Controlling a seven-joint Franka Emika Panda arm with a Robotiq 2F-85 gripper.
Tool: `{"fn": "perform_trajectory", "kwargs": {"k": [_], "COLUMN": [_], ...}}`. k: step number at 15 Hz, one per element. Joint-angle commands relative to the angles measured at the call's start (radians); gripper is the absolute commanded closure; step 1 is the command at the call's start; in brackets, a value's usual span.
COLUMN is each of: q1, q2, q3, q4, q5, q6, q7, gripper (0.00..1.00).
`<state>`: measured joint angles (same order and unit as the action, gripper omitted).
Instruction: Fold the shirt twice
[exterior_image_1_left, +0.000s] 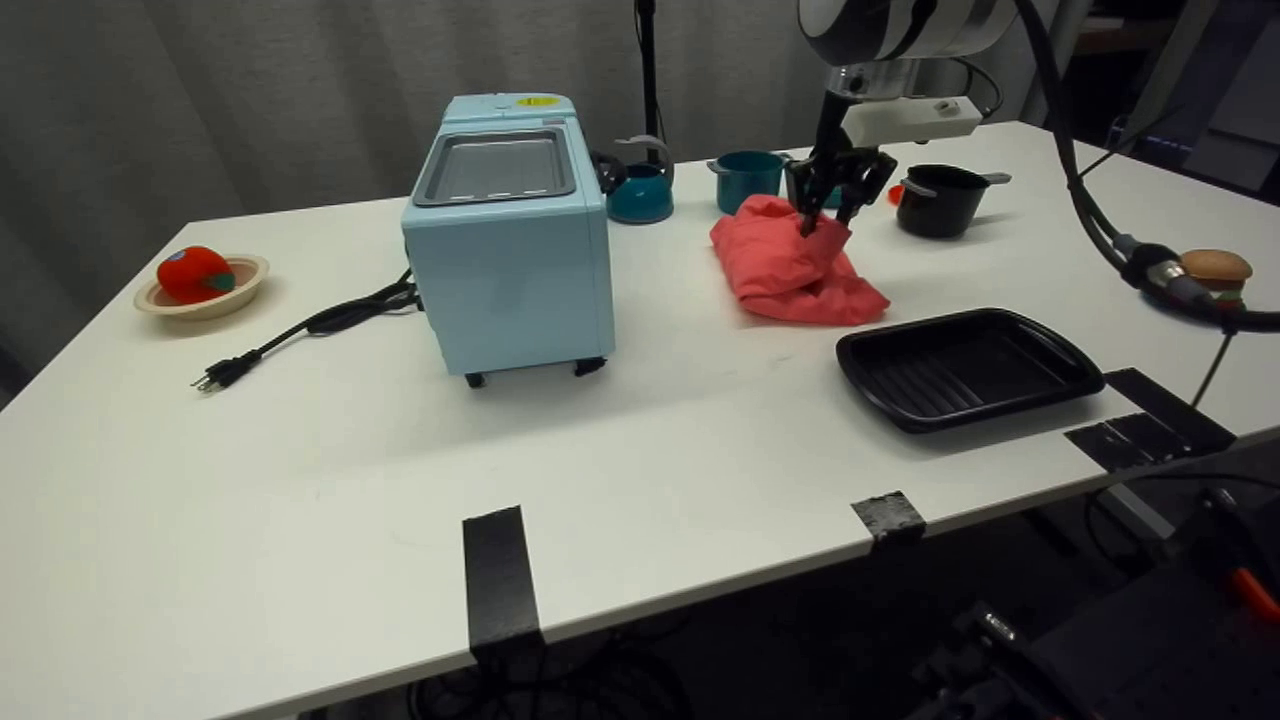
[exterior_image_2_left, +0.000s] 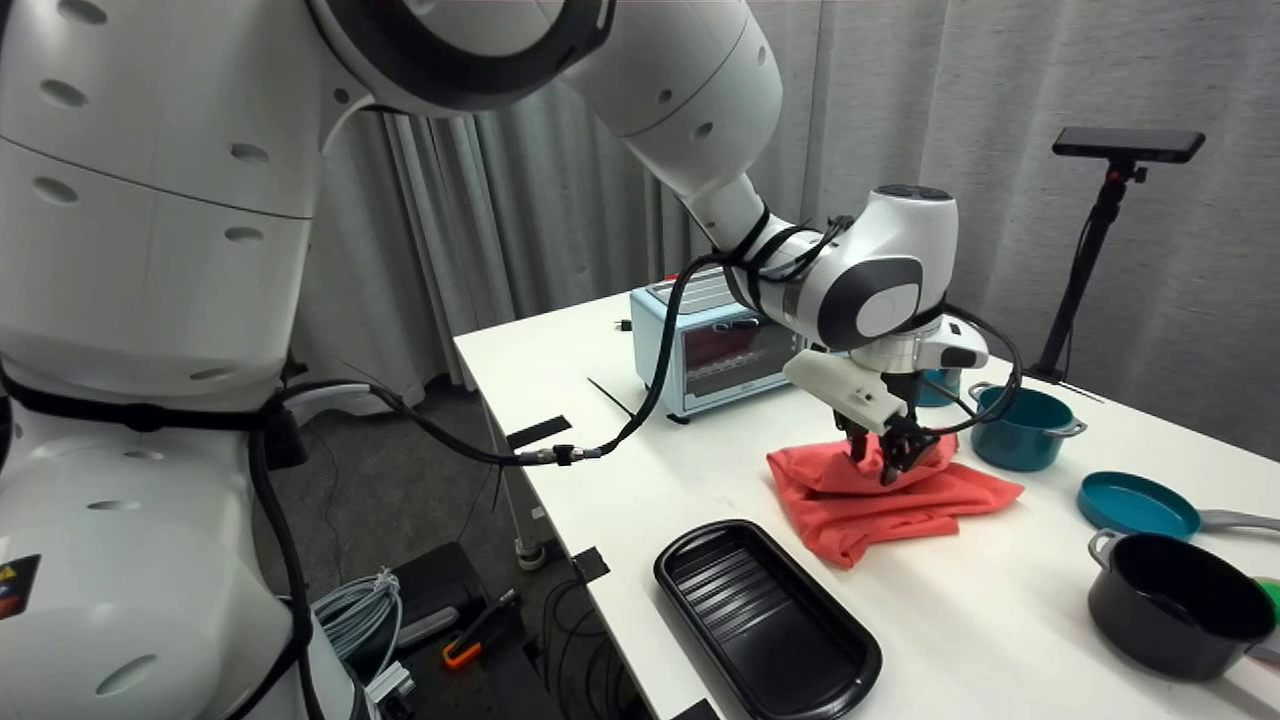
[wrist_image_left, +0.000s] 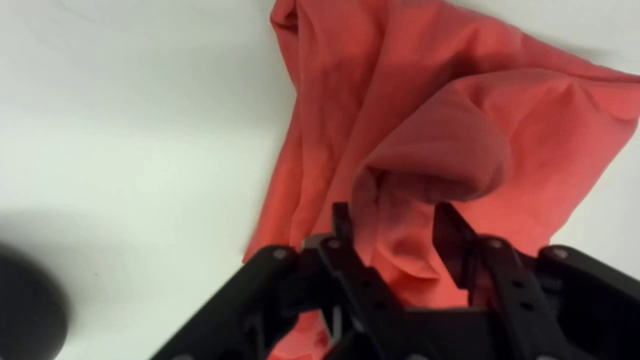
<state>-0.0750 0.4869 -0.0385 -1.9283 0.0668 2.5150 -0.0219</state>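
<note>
While the gripper (wrist_image_left: 392, 212) points down into the coral-red shirt (exterior_image_1_left: 790, 270), its fingers (wrist_image_left: 454, 242) stand spread, a bunched fold showing between them; whether they press on it cannot be told. Rumpled, the shirt lies on the white table (exterior_image_1_left: 650, 470), near the black tray (exterior_image_1_left: 970, 365), teal pot (exterior_image_1_left: 747, 185) and light-blue toaster oven (exterior_image_1_left: 515, 275).

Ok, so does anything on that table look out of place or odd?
The plug of the toaster oven lies loose on the table, unplugged. The shirt looks oddly crumpled and uneven, rather than lying flat.
</note>
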Motion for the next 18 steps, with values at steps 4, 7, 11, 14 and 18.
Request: {"fn": "perform_trajectory", "kwargs": {"k": [4, 7, 11, 14, 18], "q1": [0.017, 0.022, 0.032, 0.029, 0.026], "q2": [-0.067, -0.109, -0.192, -0.267, -0.360], "q3": [-0.008, -0.007, -0.011, -0.003, 0.002], "q4": [-0.007, -0.003, -0.005, -0.014, -0.037], "q5": [-0.018, -0.030, -0.078, -0.094, -0.093], "q6": [-0.076, -0.094, -0.113, -0.118, -0.108], "q7": [0.035, 0.025, 0.017, -0.002, -0.017], "gripper": [0.01, 0.00, 0.00, 0.00, 0.00]}}
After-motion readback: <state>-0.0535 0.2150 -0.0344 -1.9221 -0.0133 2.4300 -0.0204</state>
